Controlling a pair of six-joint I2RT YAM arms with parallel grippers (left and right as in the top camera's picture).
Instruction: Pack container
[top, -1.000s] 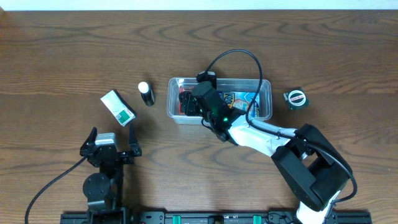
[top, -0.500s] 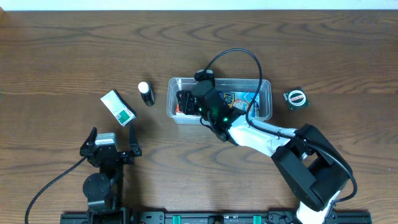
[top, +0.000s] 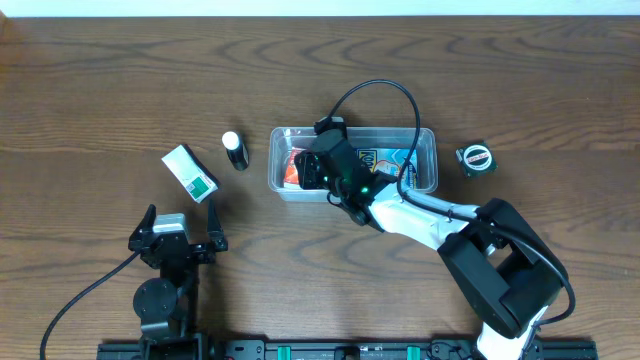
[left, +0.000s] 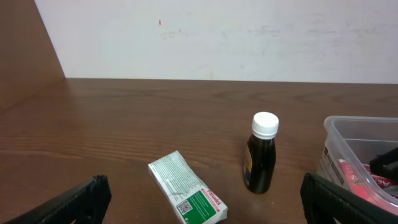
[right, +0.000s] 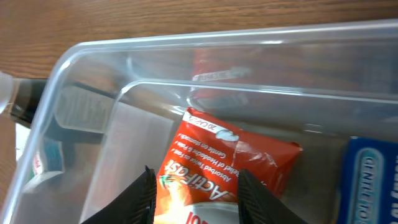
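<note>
Now the clear, round-cornered container (top: 430, 165) is sitting mid-table, holding a red packet (right: 230, 165) reading "ActiFast". The right gripper (right: 196, 172) is hanging spread over it; the left gripper (left: 203, 180) is spreading wide too.

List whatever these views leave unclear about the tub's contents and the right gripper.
- Red packet: lower part cut off by the right wrist view's bottom edge; overhead, the right arm covers part.
- Blue carton: cut by that view's right edge; overhead, print too small to read.
- Right gripper: touching the packet or hovering above it cannot be judged; overhead, the wrist hides its fingertips.
- Container: middle hidden overhead by the arm.
</note>
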